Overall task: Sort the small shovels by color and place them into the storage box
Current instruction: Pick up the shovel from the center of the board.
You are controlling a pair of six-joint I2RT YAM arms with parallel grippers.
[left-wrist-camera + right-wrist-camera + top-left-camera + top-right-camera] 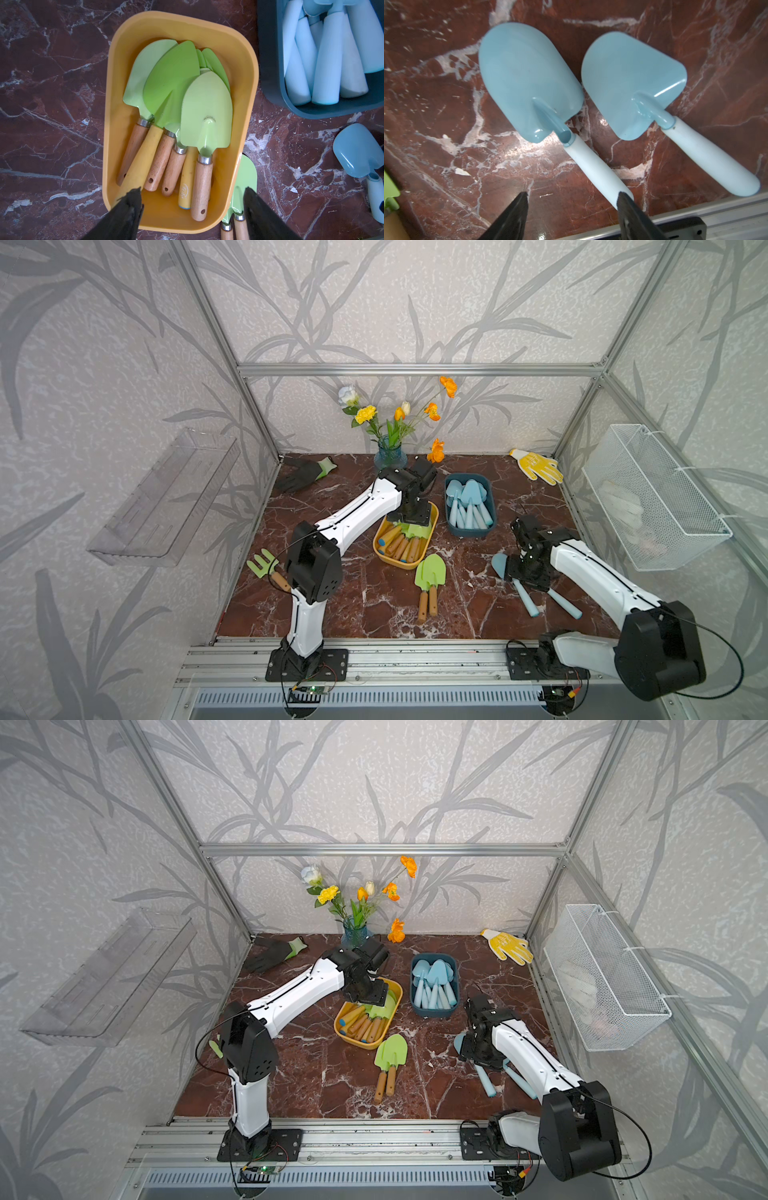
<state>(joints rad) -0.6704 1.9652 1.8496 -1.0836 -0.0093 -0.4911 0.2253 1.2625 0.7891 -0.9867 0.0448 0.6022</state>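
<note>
Pickup of the two pale blue shovels (529,79) seems in hand: the right gripper (572,199) is spread and empty, one handle perhaps brushing a finger. Next it should centre and close. Two green shovels (431,572) lie beyond. The left gripper (192,193) gapes empty over the yellow box (128,27); the blue box (469,532) is farthest.

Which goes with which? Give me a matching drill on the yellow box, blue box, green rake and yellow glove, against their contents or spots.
1 yellow box
2 blue box
3 green rake
4 yellow glove

A far right corner of the table
B holds pale blue shovels
C holds green-bladed shovels
D on the table by the left arm

Pairs: 1-C, 2-B, 3-D, 4-A
</note>
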